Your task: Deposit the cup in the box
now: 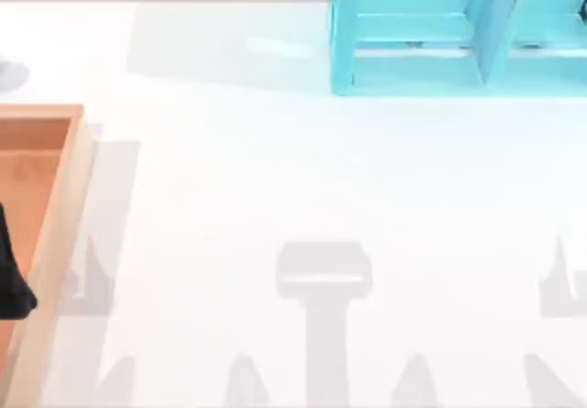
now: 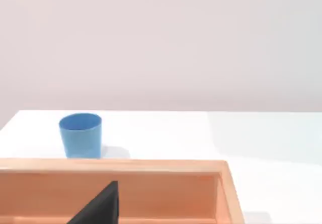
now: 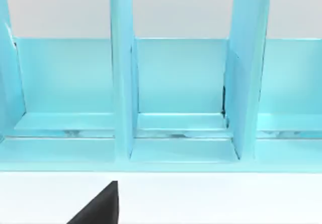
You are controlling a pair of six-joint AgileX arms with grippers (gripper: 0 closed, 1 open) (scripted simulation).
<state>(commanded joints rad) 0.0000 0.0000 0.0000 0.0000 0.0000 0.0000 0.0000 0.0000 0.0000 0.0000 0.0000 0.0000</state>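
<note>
The left tool [image 1: 13, 284] is seen over the box [image 1: 64, 206]; its grip cannot be told. A blue cup [image 2: 80, 135] stands just beyond the box's far rim.

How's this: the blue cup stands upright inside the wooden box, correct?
No. The blue cup stands upright on the table, beyond the rim of the wooden box, not inside it, as the left wrist view shows.

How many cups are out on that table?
1. A blue cup stands on the table just beyond the wooden box's far rim, seen in the left wrist view. Others may sit outside the cameras' views.
</note>
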